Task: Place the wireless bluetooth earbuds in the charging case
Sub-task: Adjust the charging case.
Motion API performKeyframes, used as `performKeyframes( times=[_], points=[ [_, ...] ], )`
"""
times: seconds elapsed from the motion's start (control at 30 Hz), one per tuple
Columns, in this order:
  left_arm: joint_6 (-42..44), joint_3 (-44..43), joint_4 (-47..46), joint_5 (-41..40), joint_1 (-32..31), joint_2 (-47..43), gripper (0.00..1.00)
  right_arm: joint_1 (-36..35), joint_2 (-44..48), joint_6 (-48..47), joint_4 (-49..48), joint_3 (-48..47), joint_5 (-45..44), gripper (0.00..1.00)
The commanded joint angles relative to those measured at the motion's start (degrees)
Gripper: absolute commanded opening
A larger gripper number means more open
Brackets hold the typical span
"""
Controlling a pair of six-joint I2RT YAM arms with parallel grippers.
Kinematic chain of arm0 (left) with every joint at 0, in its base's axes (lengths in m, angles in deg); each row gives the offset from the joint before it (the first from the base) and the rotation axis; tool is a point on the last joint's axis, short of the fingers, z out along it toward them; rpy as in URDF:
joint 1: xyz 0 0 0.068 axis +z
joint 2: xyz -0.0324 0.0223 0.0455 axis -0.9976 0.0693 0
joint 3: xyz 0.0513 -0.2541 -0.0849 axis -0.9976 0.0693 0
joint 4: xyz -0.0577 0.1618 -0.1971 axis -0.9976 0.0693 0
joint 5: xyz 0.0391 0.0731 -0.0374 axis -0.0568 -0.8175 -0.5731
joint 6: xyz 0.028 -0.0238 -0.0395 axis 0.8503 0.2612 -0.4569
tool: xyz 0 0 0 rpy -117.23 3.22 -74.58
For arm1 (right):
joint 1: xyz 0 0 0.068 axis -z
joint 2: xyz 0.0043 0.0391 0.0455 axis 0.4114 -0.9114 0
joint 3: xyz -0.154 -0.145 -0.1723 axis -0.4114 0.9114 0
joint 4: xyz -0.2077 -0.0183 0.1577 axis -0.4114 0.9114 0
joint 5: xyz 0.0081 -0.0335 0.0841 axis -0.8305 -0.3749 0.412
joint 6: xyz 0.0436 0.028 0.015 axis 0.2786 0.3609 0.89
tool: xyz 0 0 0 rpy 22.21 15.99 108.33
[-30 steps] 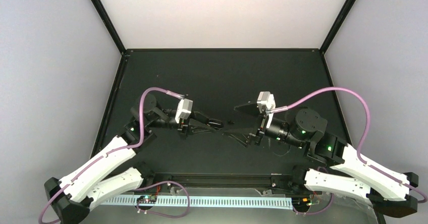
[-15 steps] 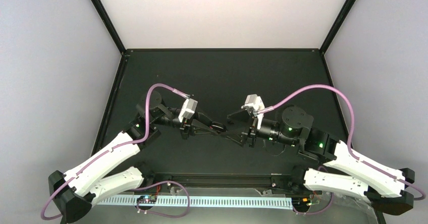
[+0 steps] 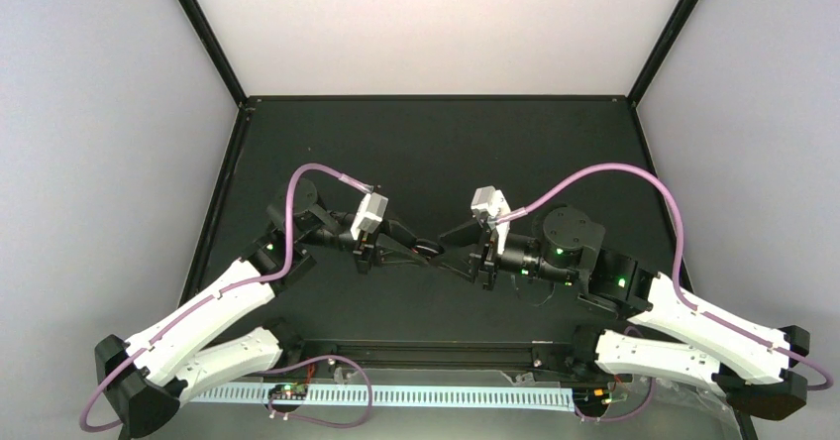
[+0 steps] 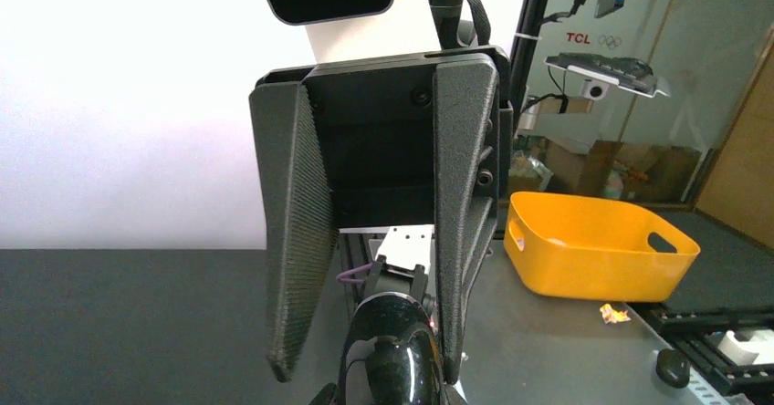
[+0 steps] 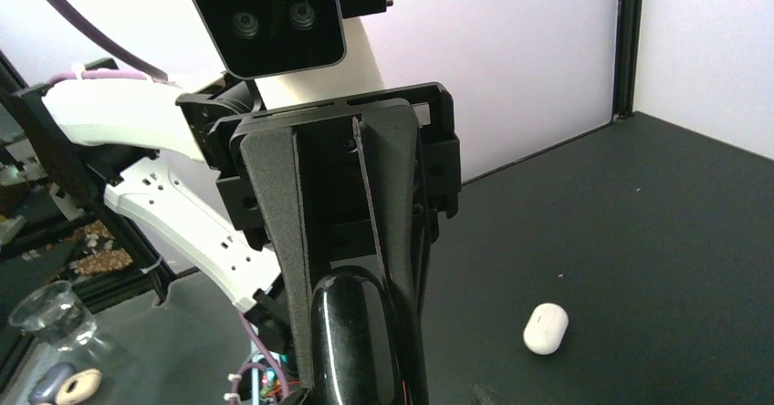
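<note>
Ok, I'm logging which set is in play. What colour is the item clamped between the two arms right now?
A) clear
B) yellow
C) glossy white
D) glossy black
D: in the right wrist view the left fingers pinch a glossy black rounded item, while a small white pebble lies loose on the mat.

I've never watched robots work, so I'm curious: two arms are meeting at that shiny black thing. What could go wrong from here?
The black case is glossy and rounded. Pinched by the left jaws alone, it could squirt out and drop if the right jaws, standing open around it, squeeze off-centre. Both sets of jaws sit nose to nose and could knock together.
</note>
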Motion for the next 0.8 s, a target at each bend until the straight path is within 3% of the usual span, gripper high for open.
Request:
performKeyframes(
  times=[0.0, 0.37, 0.77],
  points=[
    [-0.4, -2.0, -1.3, -0.2, -0.5, -0.8, 0.08, 0.2, 0.4, 0.2, -1.9, -0.4, 0.2, 0.42],
    [-1.0, -1.6, -0.8, -2.9, -0.8, -1.6, 0.19, 0.2, 0.9, 0.2, -3.5, 0.9, 0.7, 0.25],
    [-2.7, -0.3, -2.7, -5.9, -0.8, -2.3, 0.26, 0.2, 2.4, 0.6, -5.8, 2.6, -0.5, 0.17]
  ],
)
